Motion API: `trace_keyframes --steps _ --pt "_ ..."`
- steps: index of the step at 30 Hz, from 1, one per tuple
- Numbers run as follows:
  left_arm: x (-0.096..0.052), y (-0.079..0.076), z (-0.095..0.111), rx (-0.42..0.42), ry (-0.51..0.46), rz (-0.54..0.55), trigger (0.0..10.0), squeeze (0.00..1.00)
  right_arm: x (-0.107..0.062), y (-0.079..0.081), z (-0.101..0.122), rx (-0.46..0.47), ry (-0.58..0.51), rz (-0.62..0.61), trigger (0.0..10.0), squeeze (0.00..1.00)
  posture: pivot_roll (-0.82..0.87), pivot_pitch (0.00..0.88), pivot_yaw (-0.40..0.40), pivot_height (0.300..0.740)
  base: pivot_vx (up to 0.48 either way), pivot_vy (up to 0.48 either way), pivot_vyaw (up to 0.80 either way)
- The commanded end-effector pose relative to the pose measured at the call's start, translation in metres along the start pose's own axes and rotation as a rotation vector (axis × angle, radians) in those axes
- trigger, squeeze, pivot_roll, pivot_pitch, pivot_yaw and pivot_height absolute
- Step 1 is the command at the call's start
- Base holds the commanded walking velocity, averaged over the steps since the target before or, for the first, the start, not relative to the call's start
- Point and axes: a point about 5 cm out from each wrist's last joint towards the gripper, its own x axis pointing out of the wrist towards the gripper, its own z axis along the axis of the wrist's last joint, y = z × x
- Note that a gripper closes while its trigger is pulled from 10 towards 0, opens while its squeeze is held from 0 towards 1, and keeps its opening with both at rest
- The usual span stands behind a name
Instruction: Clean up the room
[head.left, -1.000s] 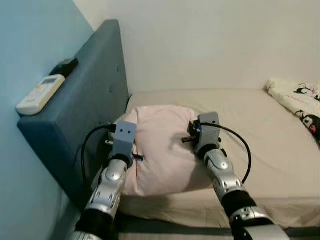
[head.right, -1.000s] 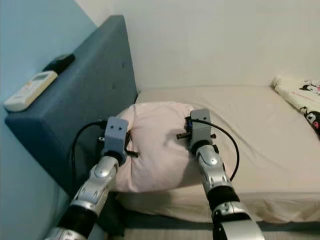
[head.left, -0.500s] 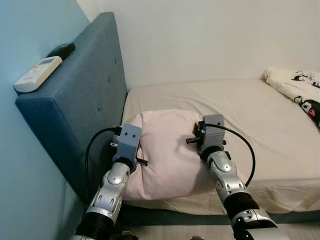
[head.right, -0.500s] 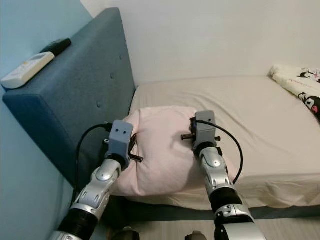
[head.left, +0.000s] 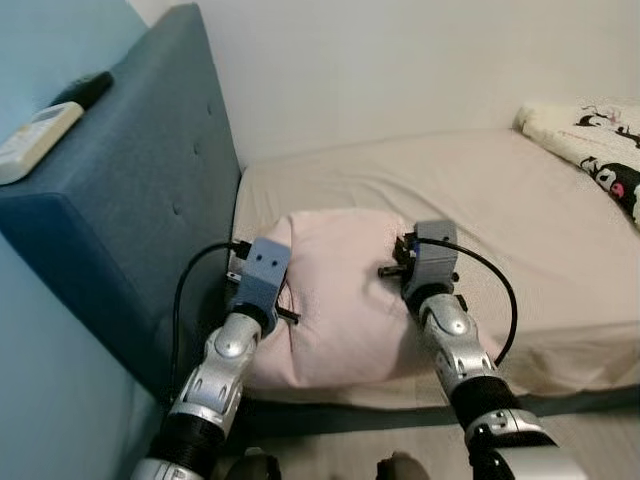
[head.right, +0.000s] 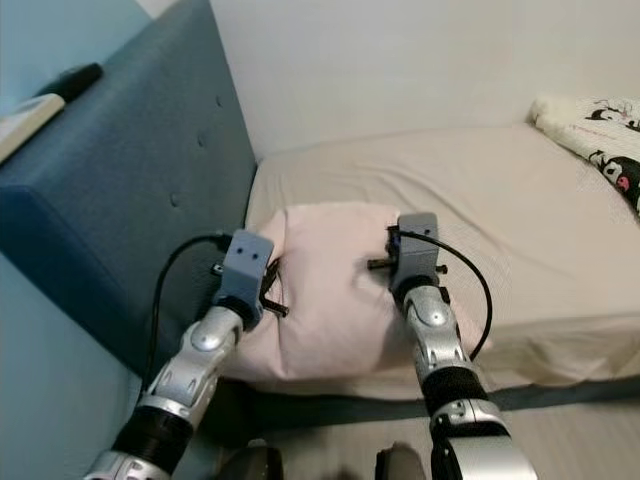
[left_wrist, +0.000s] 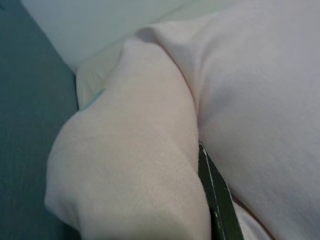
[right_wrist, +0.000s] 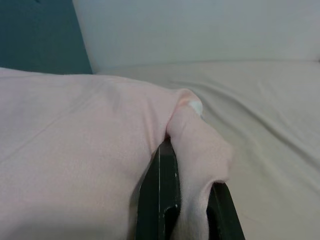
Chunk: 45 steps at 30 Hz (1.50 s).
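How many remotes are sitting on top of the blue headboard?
2. A white plastic remote lies on the padded blue headboard's top edge, and a black remote sits just behind it, nearer the wall. Others could be out of frame.

Pale pink pillow at the near left corner of the bed, pinched at both sides.

The pillow (head.left: 335, 290) is soft, plump and plain pink, lying flat on the beige mattress (head.left: 520, 230) close to the blue headboard (head.left: 130, 210), its long side running left to right. Its near edge hangs slightly past the mattress edge. The left gripper (head.left: 285, 305) pinches the pillow's left side, with a fold of cloth bulging over one black finger (left_wrist: 216, 200). The right gripper (right_wrist: 187, 210) clamps a bunched fold on the right side, the cloth squeezed between its two fingers.
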Motion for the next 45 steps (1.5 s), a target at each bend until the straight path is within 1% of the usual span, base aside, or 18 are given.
trace_keyframes --steps 1,5,7,10,22,27,28,29,32,33,35,37,38,39,40,43,44,45 --pt "0.006 0.014 0.01 0.05 -0.022 0.027 10.0 0.0 0.011 0.007 0.021 -0.001 -0.073 0.039 10.0 0.0 0.08 0.259 0.095 0.641 0.0 0.0 0.0" --pt "0.008 0.019 0.012 0.056 -0.022 0.04 10.0 0.0 0.013 0.006 0.024 -0.002 -0.075 0.042 10.0 0.0 0.08 0.262 0.095 0.641 0.0 0.0 0.0" --pt "0.01 0.026 0.015 0.059 -0.027 0.057 10.0 0.0 0.016 0.006 0.028 -0.006 -0.079 0.048 10.0 0.0 0.08 0.267 0.089 0.631 0.0 0.0 0.0" --pt "0.009 0.029 0.016 0.054 -0.029 0.068 10.0 0.0 0.016 0.007 0.03 -0.006 -0.086 0.054 10.0 0.0 0.08 0.262 0.082 0.621 0.0 0.0 0.0" --pt "0.004 0.022 0.013 0.048 -0.024 0.04 10.0 0.0 0.017 0.013 0.029 -0.007 -0.096 0.068 10.0 0.0 0.07 0.24 0.076 0.617 0.0 0.0 0.0" --pt "0.007 0.018 0.016 0.062 -0.039 0.018 10.0 0.0 0.019 0.01 0.031 -0.041 -0.095 0.055 10.0 0.0 0.07 0.231 0.072 0.617 0.0 0.0 0.0" --pt "0.017 0.022 0.024 0.095 -0.061 0.046 10.0 0.0 0.026 0.006 0.044 -0.059 -0.113 0.047 10.0 0.0 0.07 0.229 0.071 0.617 0.0 0.0 0.0" --pt "0.017 0.022 0.024 0.095 -0.061 0.046 10.0 0.0 0.026 0.006 0.044 -0.059 -0.113 0.047 10.0 0.0 0.07 0.229 0.071 0.617 0.0 0.0 0.0" --pt "0.04 0.039 0.051 0.141 -0.122 0.134 10.0 0.0 0.042 0.007 0.079 -0.073 -0.176 0.039 10.0 0.0 0.06 0.22 0.07 0.617 0.0 0.0 0.0" --pt "0.04 0.039 0.051 0.141 -0.122 0.134 10.0 0.0 0.042 0.007 0.079 -0.073 -0.176 0.039 10.0 0.0 0.06 0.22 0.07 0.617 0.0 0.0 0.0" --pt "0.051 0.05 0.069 0.17 -0.16 0.193 10.0 0.0 0.048 0.008 0.099 -0.085 -0.216 0.032 10.0 0.0 0.06 0.217 0.068 0.617 0.0 0.0 0.0" --pt "0.06 0.071 0.101 0.234 -0.229 0.301 10.0 0.0 0.055 0.013 0.128 -0.082 -0.279 0.034 10.0 0.0 0.06 0.207 0.062 0.617 0.0 0.0 0.0" --pt "0.06 0.071 0.101 0.234 -0.229 0.301 10.0 0.0 0.055 0.013 0.128 -0.082 -0.279 0.034 10.0 0.0 0.06 0.207 0.062 0.617 0.0 0.0 0.0" --pt "0.063 0.081 0.117 0.269 -0.271 0.354 10.0 0.0 0.057 0.015 0.141 -0.081 -0.313 0.035 10.0 0.0 0.06 0.205 0.061 0.617 0.0 0.0 0.0" --pt "0.063 0.081 0.117 0.269 -0.271 0.354 10.0 0.0 0.057 0.015 0.141 -0.081 -0.313 0.035 10.0 0.0 0.06 0.205 0.061 0.617 0.0 0.0 0.0" --pt "0.06 0.106 0.15 0.406 -0.366 0.483 10.0 0.0 0.06 0.019 0.165 -0.066 -0.382 0.043 10.0 0.0 0.06 0.204 0.058 0.617 0.0 0.0 0.0" --pt "0.06 0.106 0.15 0.406 -0.366 0.483 10.0 0.0 0.06 0.019 0.165 -0.066 -0.382 0.043 10.0 0.0 0.06 0.204 0.058 0.617 0.0 0.0 0.0" --pt "0.058 0.112 0.155 0.446 -0.386 0.524 10.0 0.0 0.06 0.02 0.168 -0.065 -0.389 0.046 10.0 0.0 0.06 0.205 0.058 0.617 0.0 0.0 0.0"
